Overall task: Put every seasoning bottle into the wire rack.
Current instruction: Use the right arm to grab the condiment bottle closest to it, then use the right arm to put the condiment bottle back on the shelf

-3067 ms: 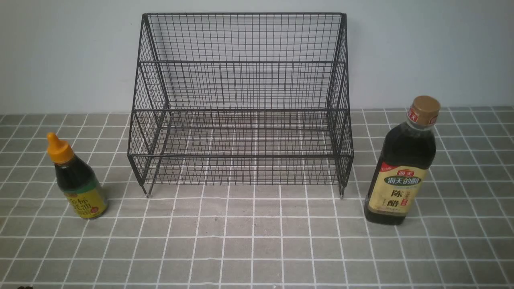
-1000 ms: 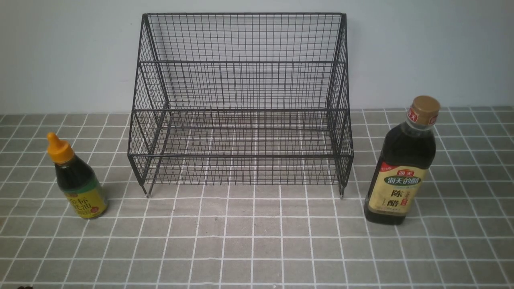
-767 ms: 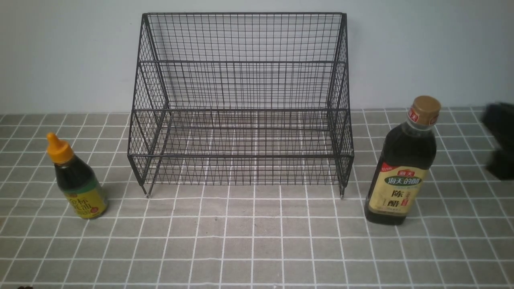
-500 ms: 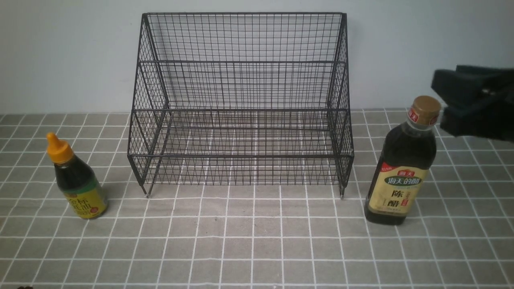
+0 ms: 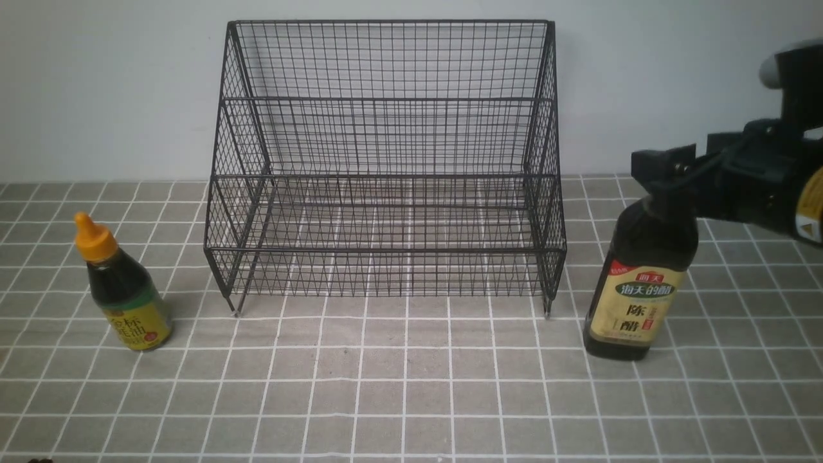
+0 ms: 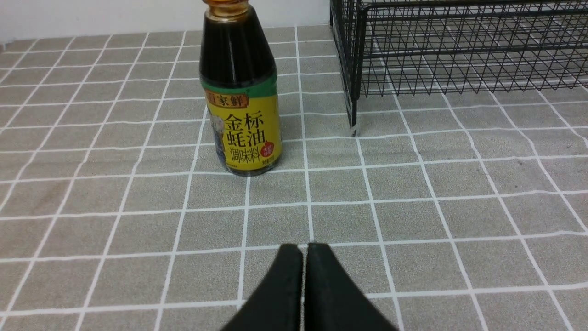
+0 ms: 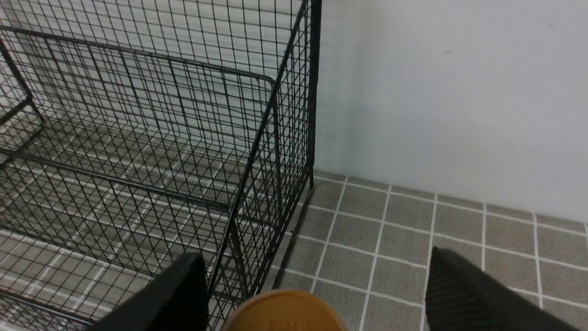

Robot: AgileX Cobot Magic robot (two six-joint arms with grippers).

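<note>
The black wire rack (image 5: 386, 167) stands at the back middle, its shelves bare. The short bottle (image 5: 125, 296) with an orange cap stands upright left of it. The tall bottle (image 5: 640, 289) with a beige label stands upright right of it. My right gripper (image 5: 665, 170) is at the tall bottle's neck and hides its cap. In the right wrist view the right gripper (image 7: 316, 255) is open, with the tan cap (image 7: 285, 312) between its fingers (image 7: 183, 294), untouched. My left gripper (image 6: 303, 248) is shut and empty, low over the table, short of the short bottle (image 6: 241, 101).
A pale wall stands right behind the rack (image 7: 151, 138). The grey tiled tabletop (image 5: 411, 386) runs in front of the rack and both bottles. The rack's corner (image 6: 353, 69) stands beside the short bottle.
My right arm has come in from the right edge and its open gripper now sits around the tall bottle's cap. The bottles and the rack have not moved.
</note>
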